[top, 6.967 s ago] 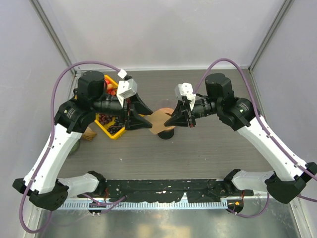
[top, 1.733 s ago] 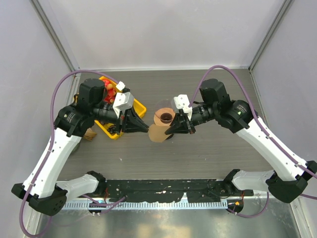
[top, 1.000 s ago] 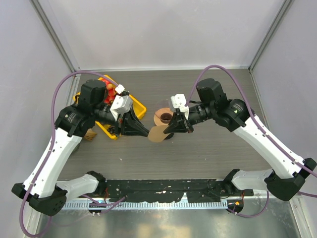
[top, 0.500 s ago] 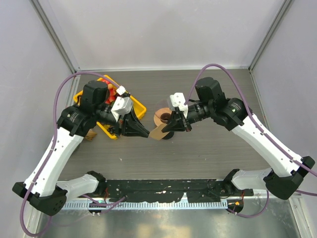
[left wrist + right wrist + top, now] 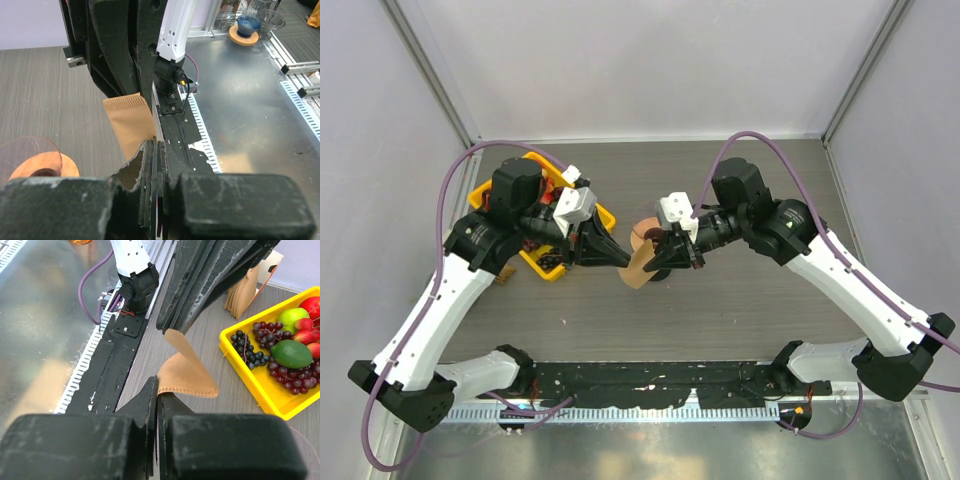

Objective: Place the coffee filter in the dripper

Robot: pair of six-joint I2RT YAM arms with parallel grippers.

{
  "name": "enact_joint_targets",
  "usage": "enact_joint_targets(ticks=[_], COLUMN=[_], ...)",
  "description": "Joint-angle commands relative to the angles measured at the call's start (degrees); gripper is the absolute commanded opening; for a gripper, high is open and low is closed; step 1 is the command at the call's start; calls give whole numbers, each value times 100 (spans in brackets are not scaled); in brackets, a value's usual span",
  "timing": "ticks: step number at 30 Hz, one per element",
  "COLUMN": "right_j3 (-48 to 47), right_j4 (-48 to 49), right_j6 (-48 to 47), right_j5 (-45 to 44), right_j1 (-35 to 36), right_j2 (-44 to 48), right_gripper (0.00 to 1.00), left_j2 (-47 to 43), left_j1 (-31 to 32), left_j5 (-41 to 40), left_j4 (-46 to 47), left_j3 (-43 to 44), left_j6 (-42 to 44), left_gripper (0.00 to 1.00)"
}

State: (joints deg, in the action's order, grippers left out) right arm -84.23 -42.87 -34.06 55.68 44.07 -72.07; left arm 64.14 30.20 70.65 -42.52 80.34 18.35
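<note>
Just below centre of the top view, holding the coffee filter point(image 5: 640, 270) up between two arms: pinched on its left edge by the closed left claw point(image 5: 623, 262), on its right edge by the closed right claw point(image 5: 661, 260). Hanging just below the dripper point(image 5: 643, 233) in frame, not yet in it. Looks like the opening-out step, teasing flat paper into a cone. Next, probably: ease the walls apart gently, carry up-frame over the dripper's mouth, lower point-first, mind the tearing.
</note>
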Motion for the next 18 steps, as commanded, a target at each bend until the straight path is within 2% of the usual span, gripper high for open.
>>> enact_joint_targets(ticks=[1,4,7,11,14,18], right_j3=[-270,-279,-305,-270,-252,-252], right_j4=[156,52,-151,-336,-432,-468], right_j6=[-188,-285,-522,-724,-864,-909], right_j5=[145,119,66,22,-5,-101], right_j1=[40,40,40,40,40,40], right_j2=[-8,35,105,211,255,299], right_gripper=[5,5,5,5,5,5], left_j2=[-24,-50,-103,-138,-182,-182], left_j1=[109,109,109,74,-22,-242], left_j5=[-104,-227,-569,-1097,-1264,-1002], left_j4=[745,746,368,341,744,1097], left_j3=[-70,-106,-79,-106,-211,-317], left_j6=[-235,-113,361,397,21,-367], left_gripper=[0,0,0,0,0,0])
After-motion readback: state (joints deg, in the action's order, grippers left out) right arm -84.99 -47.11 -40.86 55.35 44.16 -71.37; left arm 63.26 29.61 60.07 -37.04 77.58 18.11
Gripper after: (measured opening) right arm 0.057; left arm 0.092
